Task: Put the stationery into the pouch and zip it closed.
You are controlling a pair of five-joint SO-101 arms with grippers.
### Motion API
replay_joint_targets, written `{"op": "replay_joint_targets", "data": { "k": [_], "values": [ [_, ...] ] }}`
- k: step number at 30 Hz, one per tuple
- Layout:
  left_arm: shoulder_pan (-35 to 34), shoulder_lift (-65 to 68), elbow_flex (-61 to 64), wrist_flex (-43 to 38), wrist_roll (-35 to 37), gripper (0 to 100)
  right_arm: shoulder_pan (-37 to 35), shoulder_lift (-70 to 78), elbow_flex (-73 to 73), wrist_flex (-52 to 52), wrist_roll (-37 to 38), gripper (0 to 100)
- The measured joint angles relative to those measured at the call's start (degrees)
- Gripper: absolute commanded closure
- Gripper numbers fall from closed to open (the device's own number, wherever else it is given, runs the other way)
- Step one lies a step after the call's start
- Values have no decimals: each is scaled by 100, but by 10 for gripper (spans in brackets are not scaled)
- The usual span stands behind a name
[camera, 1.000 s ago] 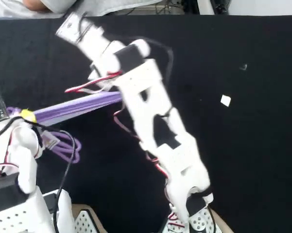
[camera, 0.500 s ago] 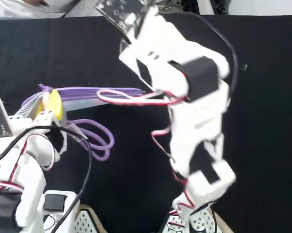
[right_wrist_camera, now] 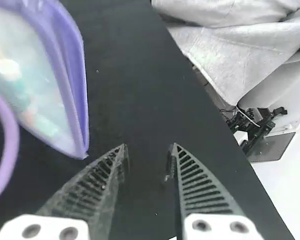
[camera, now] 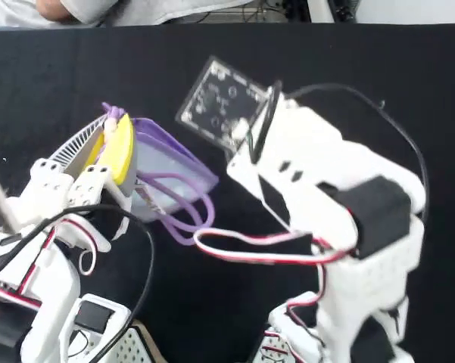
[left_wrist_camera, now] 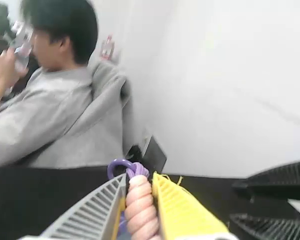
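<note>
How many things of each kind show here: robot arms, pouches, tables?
White plastic robot arms: 2, ending in the left gripper and the right gripper
Translucent purple plastic pouch: 1
Black table: 1
Total: 4

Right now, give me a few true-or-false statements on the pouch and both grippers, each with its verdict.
1. The left gripper is shut on the pouch. True.
2. The right gripper holds a pen. False: it is open and empty, above the black table.
3. The pouch is purple with a see-through side. True.
4. The pouch lies by the right arm's base. False: it is at the left gripper, with a purple cord looping beside it.
</note>
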Motion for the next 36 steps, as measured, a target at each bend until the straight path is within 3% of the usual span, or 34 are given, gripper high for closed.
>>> {"op": "replay_joint_targets", "data": {
  "k": [5, 9, 15, 20, 26, 33, 36],
  "values": [
    [149, 53, 255, -193, -167, 921, -440, -1310, 1723, -774, 0, 860],
    [167, 44, 360, -229, -642, 976, -624, -2585, 3578, -2031, -290, 860],
    [167, 44, 404, -176, -949, 972, -677, -4316, 6101, -3710, -624, 860],
    [703, 35, 404, 18, -1020, 973, -782, -4703, 6224, -3754, -818, 860],
    [1670, 0, 18, 905, -1705, 973, -1037, -4659, 6110, -3648, -870, 860],
    [1749, 44, -756, 1732, -1899, 973, -1714, -4782, 5890, -2875, -879, 858],
    [1749, 18, -1125, 2145, -2189, 973, -1829, -4782, 5846, -2716, -879, 787]
  ]
}}
